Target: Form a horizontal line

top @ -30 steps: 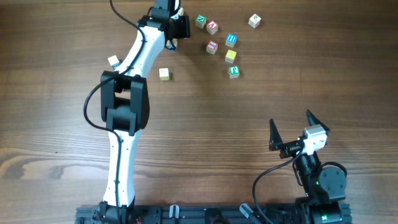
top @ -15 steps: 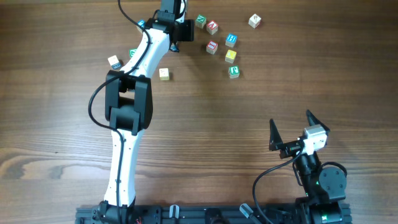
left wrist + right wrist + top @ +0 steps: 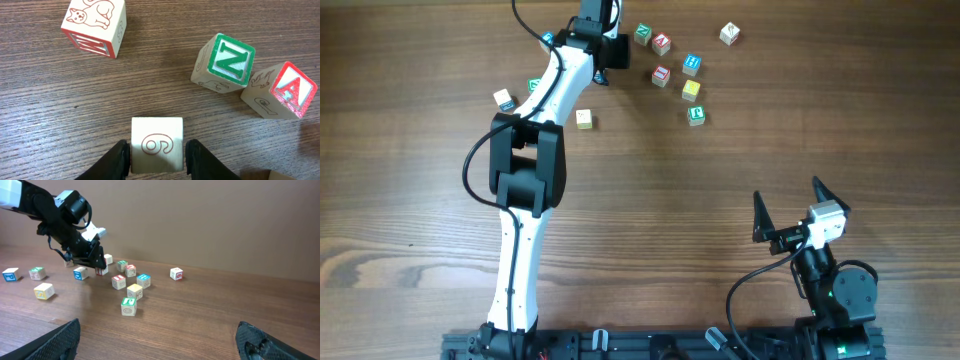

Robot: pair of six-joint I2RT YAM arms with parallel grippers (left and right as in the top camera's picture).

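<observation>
No touching row of cubes shows; the small alphabet cubes lie scattered. In the left wrist view my left gripper (image 3: 158, 159) is part open around a whitish cube with a red 9 (image 3: 156, 145) that sits on the wood. Ahead of it are a green N cube (image 3: 227, 62) and a red A cube (image 3: 282, 90), almost touching, and a cat-picture cube (image 3: 95, 25) at the far left. In the overhead view the left gripper (image 3: 614, 52) is at the table's far edge, left of the green cube (image 3: 642, 34) and red cube (image 3: 662, 43). My right gripper (image 3: 787, 192) is open and empty near the front right.
Loose cubes lie right of the left gripper: blue (image 3: 691, 64), red (image 3: 661, 75), yellow (image 3: 691, 90), green (image 3: 696, 114), whitish (image 3: 729, 35). A yellowish cube (image 3: 583, 119), a white one (image 3: 503, 98), a green one (image 3: 534, 86) and a blue one (image 3: 548, 40) lie by the left arm.
The left arm swung slightly right over the first half second, uncovering the blue and green cubes beside it. It has held still since. The right arm has not moved.
</observation>
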